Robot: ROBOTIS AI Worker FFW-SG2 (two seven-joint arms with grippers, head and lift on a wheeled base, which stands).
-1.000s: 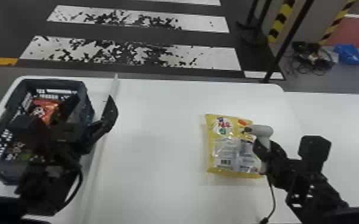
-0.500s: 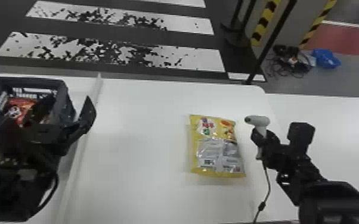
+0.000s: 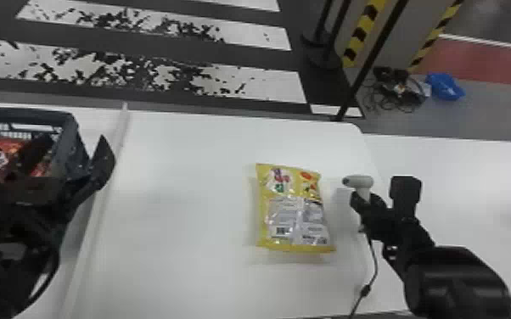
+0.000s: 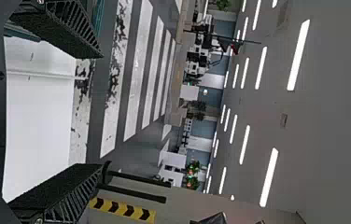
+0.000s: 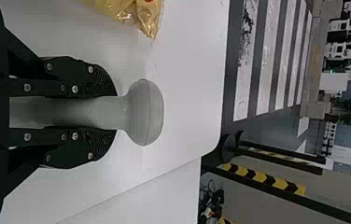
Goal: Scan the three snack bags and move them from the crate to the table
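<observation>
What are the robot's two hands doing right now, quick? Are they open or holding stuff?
Left gripper: open, nothing between its jaws.
Right gripper: closed, holding the scanner.

In the left wrist view, the two ribbed black fingers [image 4: 59,28] of the left pincer [image 3: 75,140] stand spread well apart, with the white surface [image 4: 38,130] showing between them. Beyond it runs dark floor [image 4: 96,102] with white stripes [image 4: 138,70], near black posts [image 4: 136,178] and yellow-and-black striping [image 4: 122,209]. Farther off are green plants [image 4: 193,168] and a grey ceiling [image 4: 332,116] with long, lit lamps [image 4: 298,56].
</observation>
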